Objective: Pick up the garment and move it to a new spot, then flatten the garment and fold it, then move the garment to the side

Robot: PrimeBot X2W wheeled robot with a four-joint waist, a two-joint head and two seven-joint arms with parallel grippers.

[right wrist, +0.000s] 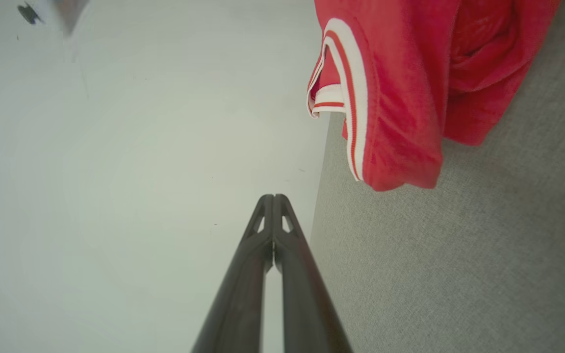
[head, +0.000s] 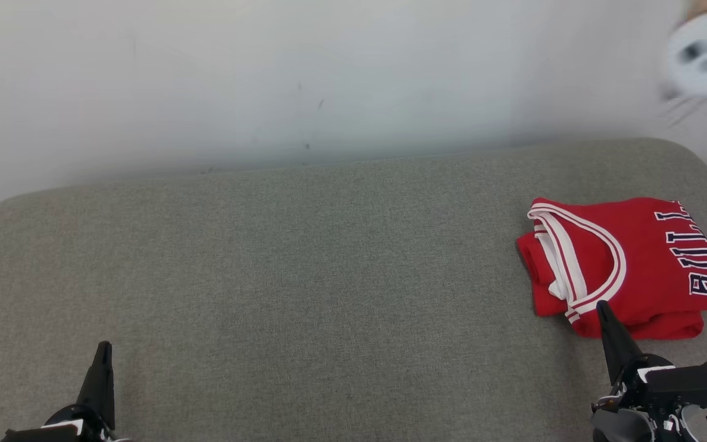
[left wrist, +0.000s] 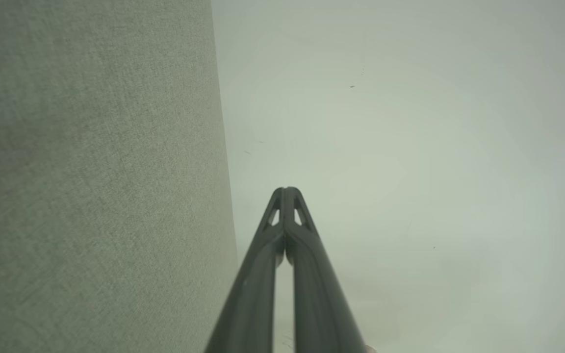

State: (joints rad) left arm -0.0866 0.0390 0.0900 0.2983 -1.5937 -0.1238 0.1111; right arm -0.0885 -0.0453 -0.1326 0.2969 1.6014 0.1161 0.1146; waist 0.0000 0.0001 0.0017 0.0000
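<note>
Head view: the left gripper (head: 105, 351) sits low at the near left of the grey padded surface (head: 329, 276), its two dark fingers pressed together, empty, pointing up the picture; the right gripper (head: 602, 308) rises at the lower right, likewise closed on nothing, tilted slightly leftward, its tip by the near edge of the folded red garment (head: 636, 264). The garment lies at the surface's right side; in the right wrist view it sits beyond the closed fingertips, apart from them.

Bright, even, soft light; hardly any shadows. White object (head: 704, 52) top right is smeared. Wrist views hazy, greenish.
</note>
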